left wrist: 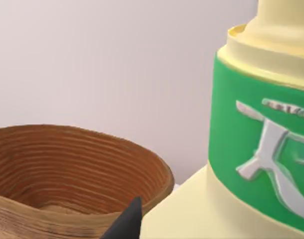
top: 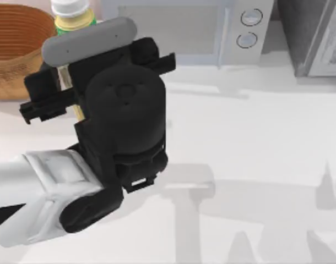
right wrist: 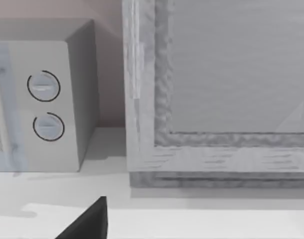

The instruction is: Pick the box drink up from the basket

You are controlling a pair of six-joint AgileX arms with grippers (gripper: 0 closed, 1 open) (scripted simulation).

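Observation:
The box drink (top: 74,21), a cream carton with a white cap and a green patch, is held up close to the top camera at the upper left. My left gripper (top: 70,82) is shut on the box drink, and the dark wrist covers most of the carton's body. The left wrist view has the box drink (left wrist: 251,149) close up, with one dark fingertip (left wrist: 127,221) beside it. The orange-brown basket (top: 14,49) stands at the table's far left corner. The basket (left wrist: 67,169) lies lower than the carton and off to its side. One dark fingertip (right wrist: 87,221) of my right gripper edges into the right wrist view.
A grey microwave (top: 212,27) with two round knobs stands at the back middle, also seen as the microwave (right wrist: 47,99) by the right wrist. A grey framed cabinet (top: 316,38) sits at the back right. The white tabletop (top: 250,154) stretches across the middle and right.

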